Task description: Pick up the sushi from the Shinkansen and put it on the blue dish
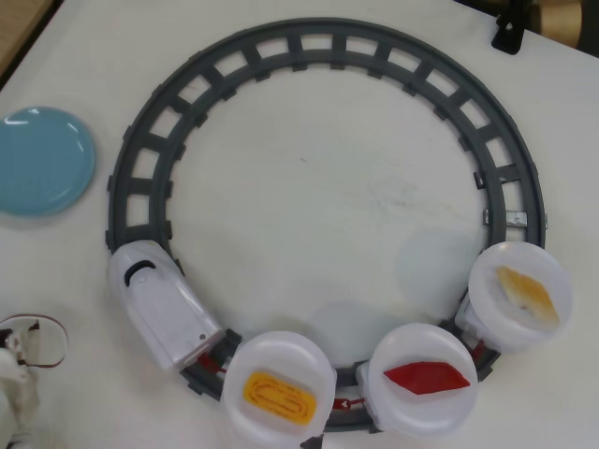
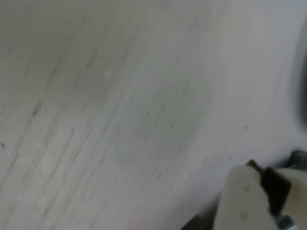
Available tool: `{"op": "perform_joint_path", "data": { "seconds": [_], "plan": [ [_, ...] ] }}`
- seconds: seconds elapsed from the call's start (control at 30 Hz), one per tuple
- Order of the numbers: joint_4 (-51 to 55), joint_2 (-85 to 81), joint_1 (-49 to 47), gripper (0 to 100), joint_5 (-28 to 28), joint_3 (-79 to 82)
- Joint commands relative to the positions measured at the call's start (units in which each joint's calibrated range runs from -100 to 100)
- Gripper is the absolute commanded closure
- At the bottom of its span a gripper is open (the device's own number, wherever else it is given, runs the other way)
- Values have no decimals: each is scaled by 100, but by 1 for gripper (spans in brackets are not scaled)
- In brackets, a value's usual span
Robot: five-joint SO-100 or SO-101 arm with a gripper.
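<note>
Along the desk's near edge the Shinkansen (image 1: 161, 304) carries the sushi (image 1: 427, 377) on its middle plate (image 1: 386, 404), the blue dish (image 1: 42, 161) sits at the left edge, and the gripper (image 2: 259, 201) shows too little to tell its opening.

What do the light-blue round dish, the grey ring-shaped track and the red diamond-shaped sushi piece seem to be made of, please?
The light-blue round dish looks like glossy plastic or glazed ceramic, since it shows bright highlights. The grey ring-shaped track appears to be matte moulded plastic. The red diamond-shaped sushi piece seems to be smooth plastic or rubber; the look leaves it open.
</note>
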Motion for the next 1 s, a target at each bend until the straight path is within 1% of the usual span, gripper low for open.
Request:
{"op": "perform_joint_path", "data": {
  "seconds": [0.0, 0.27, 0.53, 0.8, 0.97],
  "plan": [
    [28, -20, -5, 97, 27, -18],
    [11, -3, 74, 97, 32, -324],
    [257, 21, 74, 96, 32, -1352],
    [334, 63, 74, 96, 127, -1911],
    [274, 1050, 74, 96, 100, -2542]
  ]
}}
